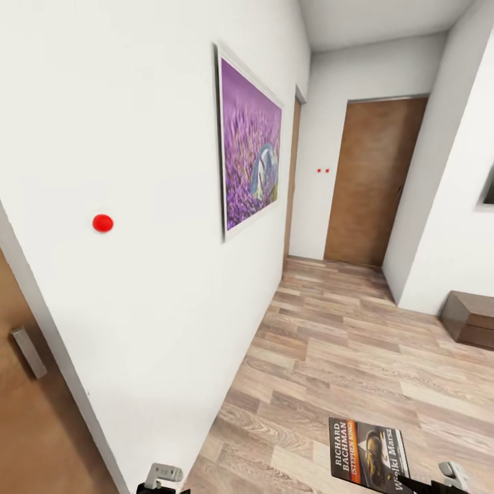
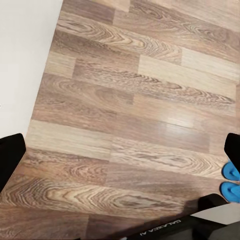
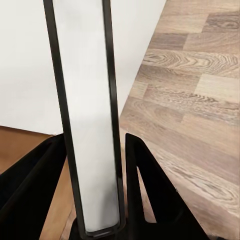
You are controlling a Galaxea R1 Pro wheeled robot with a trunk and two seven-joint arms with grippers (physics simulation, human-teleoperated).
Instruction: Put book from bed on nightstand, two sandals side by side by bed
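Book [image 1: 369, 454] sits nearest the head camera, at 5 o'clock in the frame, cover up, carried low over the plank floor [image 1: 343, 343]. Right gripper [image 1: 449, 480] shows at its lower corner; left gripper [image 1: 161, 479] peeks in at 7 o'clock. White wall [image 1: 137, 206] with a red dot [image 1: 103, 222] close on the left, purple picture [image 1: 250, 161] at 12, brown door [image 1: 370, 182] at 1, dark cabinet [image 1: 470, 319] at 3. No bed or nightstand here; robot appears in transit.

Left wrist: floor, sandals [image 2: 231, 180] at 4 o'clock, dark fingers [image 2: 10, 157] far apart, nothing between.

Right wrist: book seen edge-on, upright, pinched between both fingers [image 3: 145, 190], jaws closed on it.

Risk: the grip is at one thin edge, so a turn or jolt could let the book slip. The wall is close, so the left arm may clip it.
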